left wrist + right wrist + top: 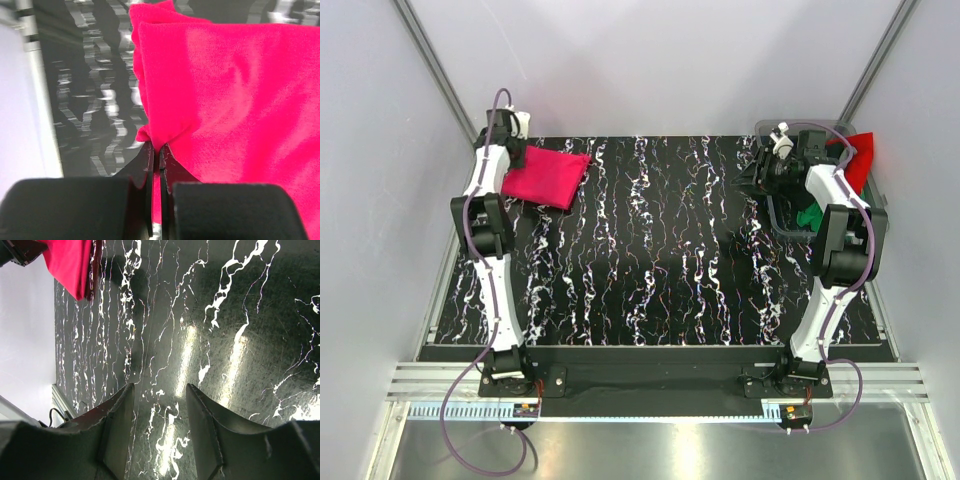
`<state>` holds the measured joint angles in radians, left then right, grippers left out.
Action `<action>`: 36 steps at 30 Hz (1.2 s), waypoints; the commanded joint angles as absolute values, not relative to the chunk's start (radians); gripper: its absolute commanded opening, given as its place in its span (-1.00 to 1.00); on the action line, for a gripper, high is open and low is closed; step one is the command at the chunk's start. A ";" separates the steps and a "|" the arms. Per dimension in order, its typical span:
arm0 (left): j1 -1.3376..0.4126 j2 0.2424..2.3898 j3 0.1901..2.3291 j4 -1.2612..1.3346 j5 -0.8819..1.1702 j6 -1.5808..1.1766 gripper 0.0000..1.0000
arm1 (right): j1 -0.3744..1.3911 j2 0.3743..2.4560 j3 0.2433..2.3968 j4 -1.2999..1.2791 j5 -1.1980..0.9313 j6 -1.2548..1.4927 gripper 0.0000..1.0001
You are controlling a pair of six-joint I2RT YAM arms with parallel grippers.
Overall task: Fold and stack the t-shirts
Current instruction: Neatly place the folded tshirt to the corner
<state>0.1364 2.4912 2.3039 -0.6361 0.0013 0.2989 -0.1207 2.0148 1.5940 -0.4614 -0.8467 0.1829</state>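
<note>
A folded crimson-pink t-shirt [548,176] lies at the back left of the black marbled table. My left gripper [516,152] is at its left edge. In the left wrist view the left gripper [156,148] is shut on a pinch of the pink t-shirt [235,100] at its edge. My right gripper [766,172] hovers at the back right, just left of the bin. In the right wrist view the right gripper [160,392] is open and empty above bare table, with the pink t-shirt [70,265] far off. A red t-shirt [861,158] and a green t-shirt [810,216] lie in the bin.
A grey plastic bin [781,222] stands at the back right corner, partly hidden by the right arm. White walls close in the table on the left, back and right. A metal rail [650,378] runs along the front edge by the arm bases.
</note>
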 commanded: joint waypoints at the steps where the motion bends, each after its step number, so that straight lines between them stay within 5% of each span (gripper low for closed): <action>1: 0.178 2.513 2.372 -0.568 -0.090 0.341 -1.00 | -0.120 1.959 1.631 -0.463 -0.833 0.193 0.06; 36: 0.275 2.617 2.439 -0.503 -0.222 0.402 -1.00 | -0.046 1.901 1.566 -0.497 -0.772 0.143 0.08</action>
<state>0.2695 2.6232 2.3894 -0.5537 -0.1894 0.3889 -0.0631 1.9476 1.5459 -0.4965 -0.7860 0.1604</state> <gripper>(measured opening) 0.027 0.535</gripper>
